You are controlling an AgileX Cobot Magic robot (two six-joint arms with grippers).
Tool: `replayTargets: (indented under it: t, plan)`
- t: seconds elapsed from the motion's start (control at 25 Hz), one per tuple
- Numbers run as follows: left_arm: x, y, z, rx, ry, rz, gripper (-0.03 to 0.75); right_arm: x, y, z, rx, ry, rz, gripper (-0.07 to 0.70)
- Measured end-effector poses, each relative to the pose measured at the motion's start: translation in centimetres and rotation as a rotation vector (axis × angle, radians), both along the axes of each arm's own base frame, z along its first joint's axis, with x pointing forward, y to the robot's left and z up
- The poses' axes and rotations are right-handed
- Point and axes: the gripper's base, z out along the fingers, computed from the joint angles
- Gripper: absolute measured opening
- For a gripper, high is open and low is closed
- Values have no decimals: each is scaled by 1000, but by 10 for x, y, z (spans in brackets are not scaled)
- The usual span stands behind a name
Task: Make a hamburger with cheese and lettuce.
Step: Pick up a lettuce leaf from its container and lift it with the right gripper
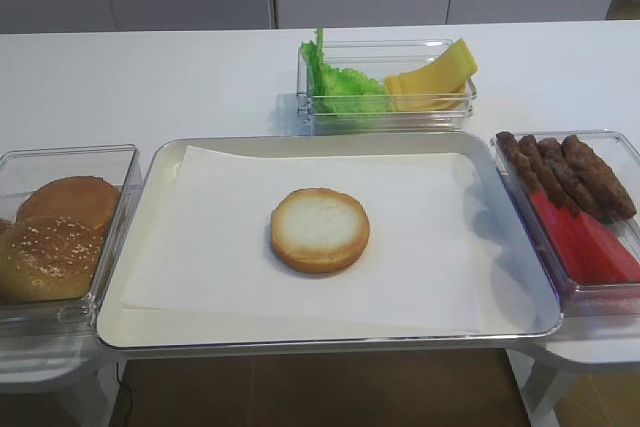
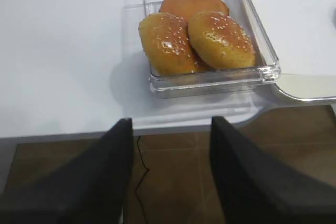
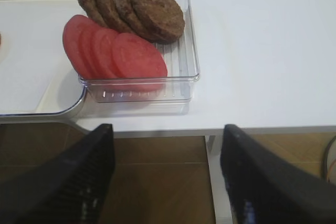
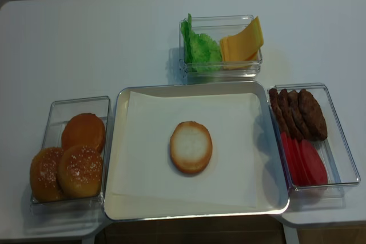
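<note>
Hamburger bun half (image 1: 320,230) lies cut face up in the middle of the paper-lined tray (image 1: 140,209), well apart from every tray edge, with bare paper all round it. Lettuce (image 1: 338,79) and cheese (image 1: 435,77) share a clear box (image 1: 385,119) just beyond the tray's far edge. Sesame buns (image 2: 197,38) sit in a clear box beside the tray's left edge; patties (image 3: 131,9) and red slices (image 3: 113,51) fill another box at its right edge. Both grippers hover off the tabletop's near edge, over the floor. Right gripper (image 3: 165,177) has its jaws spread wide, gripping nothing. Left gripper (image 2: 168,174) likewise stands apart, empty.
</note>
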Motion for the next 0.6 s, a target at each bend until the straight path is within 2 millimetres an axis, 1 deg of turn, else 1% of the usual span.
replayTargets:
  t: [0.6]
  plan:
    - [0, 0, 0, 2, 0, -1, 358, 0, 0, 0, 0, 0, 0, 498]
